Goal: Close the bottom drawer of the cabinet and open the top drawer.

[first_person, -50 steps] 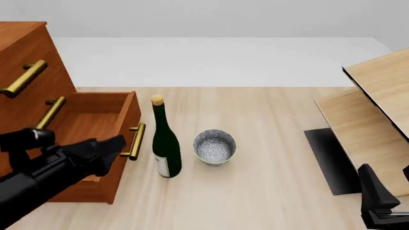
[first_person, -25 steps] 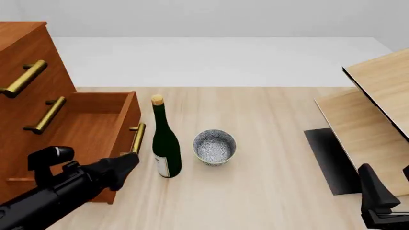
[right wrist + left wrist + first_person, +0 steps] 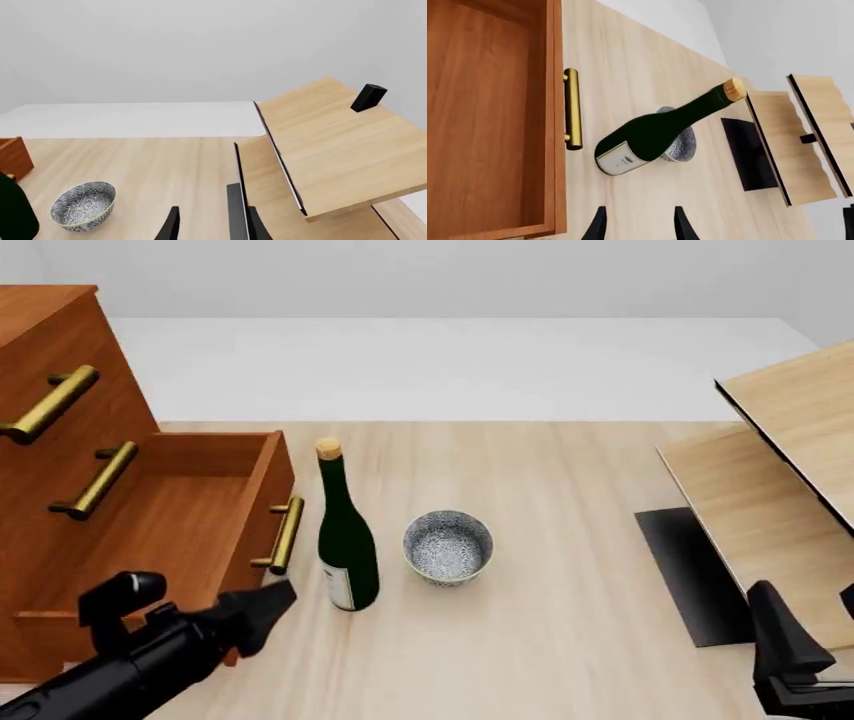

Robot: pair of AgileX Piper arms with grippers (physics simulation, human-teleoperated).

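The cabinet stands at the table's left, its top drawer shut flush. Its bottom drawer is pulled out and shows nothing inside; its brass handle faces right. My left gripper hovers just in front of the drawer's near right corner, below the handle. In the left wrist view, the left gripper is open over bare table, with the bottom drawer and its handle beside it. My right gripper waits at the near right, and the right wrist view shows it open and holding nothing.
A dark green wine bottle stands upright just right of the drawer handle, and a patterned bowl sits beside it. Pale light-wood furniture on a black base fills the right side.
My left arm has drawn back from over the open bottom drawer toward the near edge, to the drawer's front corner. The drawer, bottle, bowl and right arm have not moved.
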